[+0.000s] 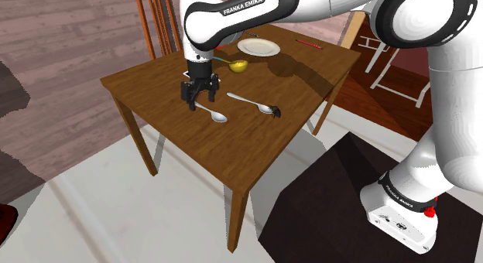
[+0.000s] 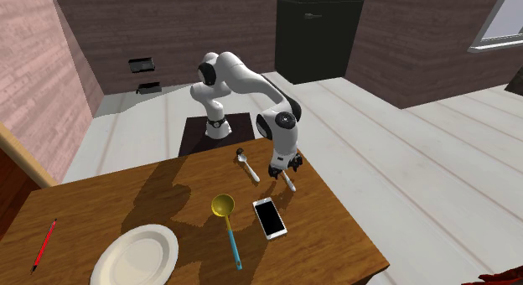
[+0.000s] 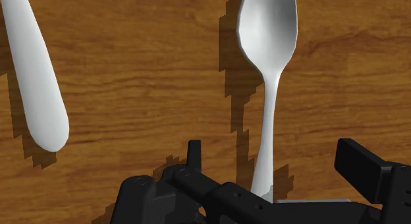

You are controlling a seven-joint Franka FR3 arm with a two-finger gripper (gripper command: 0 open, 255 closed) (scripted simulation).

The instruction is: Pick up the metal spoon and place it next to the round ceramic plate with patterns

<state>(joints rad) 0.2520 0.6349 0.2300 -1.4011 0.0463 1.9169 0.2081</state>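
Low over the wooden table (image 1: pixel 174 118), the black gripper (image 1: pixel 201 104), fingers spread apart and straddling the handle end of the metal spoon (image 1: pixel 215 114) without clasping it. Seen from the wrist: pale spoon (image 3: pixel 267 31) flat on the wood grain, bowl pointing away from the gripper (image 3: pixel 273 155), handle running back between the two fingers with a gap on either side.

Just beside the spoon, roughly parallel to it: a second pale utensil (image 1: pixel 249 100) with a dark end, its rounded handle (image 3: pixel 33 78) also in the wrist view.

In the second exterior view, spoon (image 2: pixel 288 182) and gripper (image 2: pixel 282 168) near the table edge facing the stand. Farther across the table, a yellow ladle (image 2: pixel 223 207) with a blue handle and, beside it, a phone (image 2: pixel 270 217) lying flat.

Well apart from the spoon, near the opposite side: the round white plate (image 2: pixel 136 256), plain in these renders. Near the plate, a red pencil (image 2: pixel 44 244). Behind the table in the shoulder view, a wooden chair (image 1: pixel 157 25).
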